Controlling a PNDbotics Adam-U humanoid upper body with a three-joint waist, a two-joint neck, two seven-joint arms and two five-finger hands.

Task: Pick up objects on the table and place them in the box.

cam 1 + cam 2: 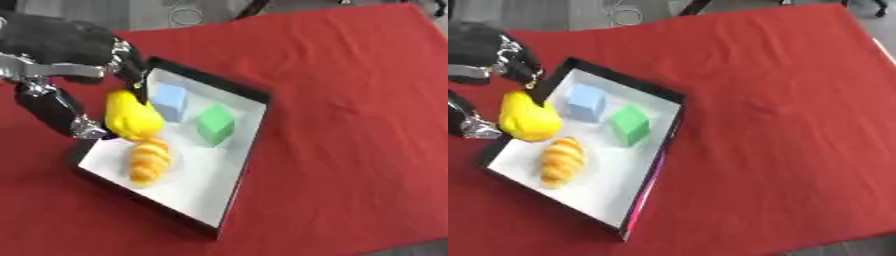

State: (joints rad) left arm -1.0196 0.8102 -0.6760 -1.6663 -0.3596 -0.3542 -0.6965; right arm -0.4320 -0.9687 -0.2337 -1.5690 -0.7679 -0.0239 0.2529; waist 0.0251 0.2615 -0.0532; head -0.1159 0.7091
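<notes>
The left hand (66,75) grips a yellow object (131,115) over the box (249,135) (croissant (149,160) and two cubes inside).

Both eye views look steeply down from the robot's head at the red cloth-covered counter (350,125). They share the black-rimmed white box (229,170), left of centre in each frame, shifted slightly between them.

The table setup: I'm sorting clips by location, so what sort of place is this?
Probably a lab or demo tabletop: a red cloth, a box holding toy blocks and a croissant, grey floor beyond.
</notes>
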